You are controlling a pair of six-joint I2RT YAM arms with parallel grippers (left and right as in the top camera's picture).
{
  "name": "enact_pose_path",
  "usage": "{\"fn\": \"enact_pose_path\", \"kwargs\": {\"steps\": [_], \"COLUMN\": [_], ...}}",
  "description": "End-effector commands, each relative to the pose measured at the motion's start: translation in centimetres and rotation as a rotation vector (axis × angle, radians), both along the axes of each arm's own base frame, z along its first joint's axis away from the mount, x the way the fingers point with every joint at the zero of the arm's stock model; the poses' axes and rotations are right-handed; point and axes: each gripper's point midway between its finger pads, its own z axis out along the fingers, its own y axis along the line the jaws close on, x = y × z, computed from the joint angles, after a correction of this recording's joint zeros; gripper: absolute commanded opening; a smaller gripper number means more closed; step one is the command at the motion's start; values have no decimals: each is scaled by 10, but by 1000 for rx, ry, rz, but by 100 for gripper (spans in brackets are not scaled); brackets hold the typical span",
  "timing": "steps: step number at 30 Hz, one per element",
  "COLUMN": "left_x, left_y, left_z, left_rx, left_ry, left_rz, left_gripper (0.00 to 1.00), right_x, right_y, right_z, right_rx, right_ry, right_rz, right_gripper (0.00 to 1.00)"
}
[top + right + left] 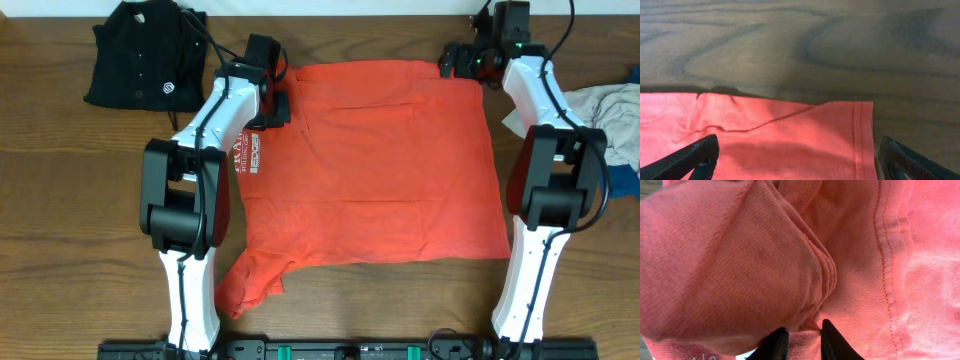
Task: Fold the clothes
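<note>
T-shirt [380,170] lies spread on the surface [60,200] between my arms, its far edge running left to right from one gripper to the other. At the far left corner my left gripper [804,332] is nearly closed, not yet pinching a bunched fold of cloth. At the far right corner my right gripper [799,150] stands wide and holds nothing, straddling the hem [860,135]. I judge it must lower and close there.

white print [247,158] on red-orange T-shirt [400,170], too small to read

Dark brown wood-grain table [380,305], soft even light.
</note>
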Motion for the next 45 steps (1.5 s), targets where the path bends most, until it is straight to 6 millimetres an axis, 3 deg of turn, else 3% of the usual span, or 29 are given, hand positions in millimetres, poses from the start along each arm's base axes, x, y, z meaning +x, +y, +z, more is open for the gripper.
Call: {"fn": "enact_pose_path", "kwargs": {"steps": [1,14,27,33,45], "left_x": [-1,-1,2,3,3], "left_y": [3,-1,-2,-2,-2], "left_z": [-5,-4,-3,-3,-3], "left_rx": [4,-18,-21,-21,-21], "left_ry": [9,12,-2,-4,-4], "left_rz": [-2,-8,-7,-8,-8], "left_gripper": [23,23,23,23,23], "right_x": [3,5,4,4,7], "right_y": [1,-20,-19,-13,-4], "right_z": [-7,-19,-31,-46,-46], "right_rx": [-1,44,44,47,43], "right_ry": [-7,10,24,40,28], "right_rz": [13,-88,-87,-79,-66], "right_gripper": [99,99,99,99,99]}}
